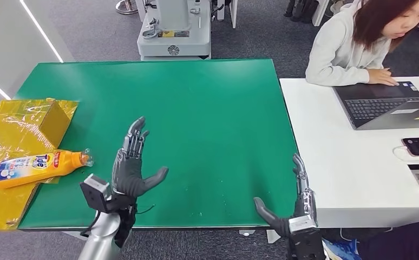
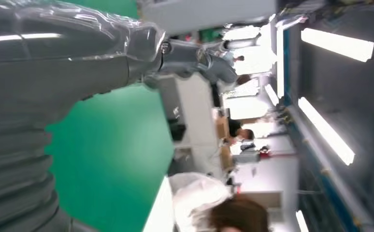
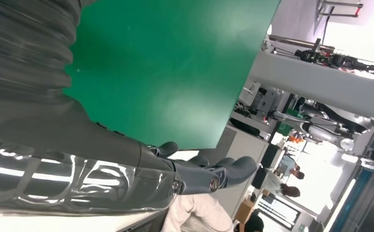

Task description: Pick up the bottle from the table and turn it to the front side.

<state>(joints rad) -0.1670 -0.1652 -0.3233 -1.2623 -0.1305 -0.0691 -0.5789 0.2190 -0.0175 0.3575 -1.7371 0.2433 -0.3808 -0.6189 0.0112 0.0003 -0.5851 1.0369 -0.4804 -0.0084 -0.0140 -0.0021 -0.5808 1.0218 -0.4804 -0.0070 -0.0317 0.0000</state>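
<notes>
left hand (image 1: 130, 172) beside orange tide-labelled bottle (image 1: 34, 166) lying flat

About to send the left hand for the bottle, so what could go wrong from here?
1. The bottle lies on its side on crinkled yellow plastic on the left end of the green table; it may roll or slide when touched.
2. The open left hand must reach sideways near the yellow box and could bump it.

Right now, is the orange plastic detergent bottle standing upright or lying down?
Lying down: the orange plastic detergent bottle rests on its side, cap pointing toward the middle of the green table.
</notes>
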